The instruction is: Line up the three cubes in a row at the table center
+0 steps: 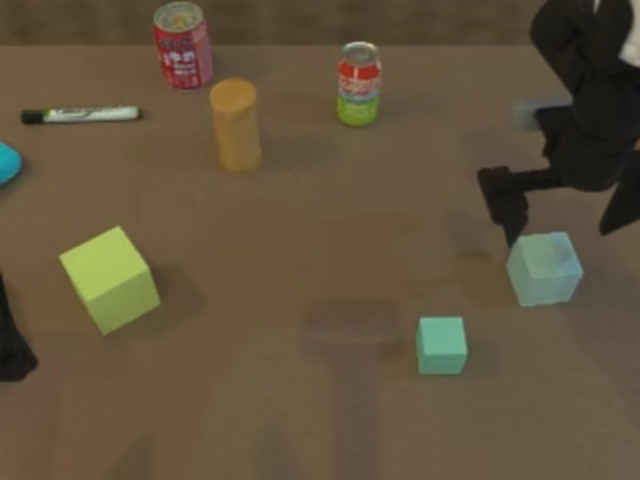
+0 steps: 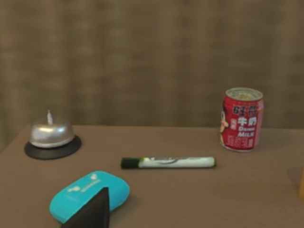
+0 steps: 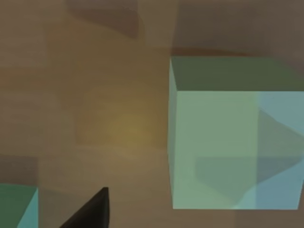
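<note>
The large yellow-green cube point(image 1: 109, 278) sits on the brown table point(image 1: 300, 240) at the left. The small teal-green cube point(image 1: 441, 345) lies right of centre toward the front. The pale light-blue cube point(image 1: 544, 268) stands at the right, and fills much of the right wrist view point(image 3: 232, 137). My right gripper point(image 1: 562, 222) hovers open just behind and above that cube, with one dark finger point(image 3: 92, 211) showing and nothing held. The teal cube's corner point(image 3: 16, 206) shows in the right wrist view. My left gripper point(image 1: 12, 350) is parked at the left edge, open and empty.
Along the back stand a red can point(image 1: 182, 45), a green-and-red can point(image 1: 358, 83) and an orange-yellow cylinder point(image 1: 236, 124). A marker point(image 1: 82, 114) and a turquoise object point(image 2: 90, 194) lie at the back left. A silver bell point(image 2: 50, 135) shows in the left wrist view.
</note>
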### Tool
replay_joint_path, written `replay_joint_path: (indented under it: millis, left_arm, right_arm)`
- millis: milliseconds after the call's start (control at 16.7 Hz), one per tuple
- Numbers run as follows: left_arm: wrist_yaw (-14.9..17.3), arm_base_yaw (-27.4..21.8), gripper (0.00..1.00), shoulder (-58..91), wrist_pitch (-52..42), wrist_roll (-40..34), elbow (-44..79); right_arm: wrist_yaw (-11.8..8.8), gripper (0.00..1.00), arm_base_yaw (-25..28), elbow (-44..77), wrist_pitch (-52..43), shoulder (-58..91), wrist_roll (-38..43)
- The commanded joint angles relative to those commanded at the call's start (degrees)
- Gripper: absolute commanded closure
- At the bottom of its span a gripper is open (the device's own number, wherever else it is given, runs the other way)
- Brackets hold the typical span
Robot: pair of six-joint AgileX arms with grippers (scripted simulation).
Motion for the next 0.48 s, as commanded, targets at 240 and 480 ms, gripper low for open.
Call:
replay_joint_path:
  millis: [240, 480]
  left_arm:
    - [0.0, 0.0, 0.0, 0.0, 0.0, 0.0, 0.0]
    - [0.0, 0.0, 0.0, 0.0, 0.0, 0.0, 0.0]
  right_arm:
    - [0.0, 0.0, 0.2, -2.5, 4.0, 1.5, -0.1]
    - [0.1, 0.0, 0.3, -7.9, 13.4, 5.0, 0.1]
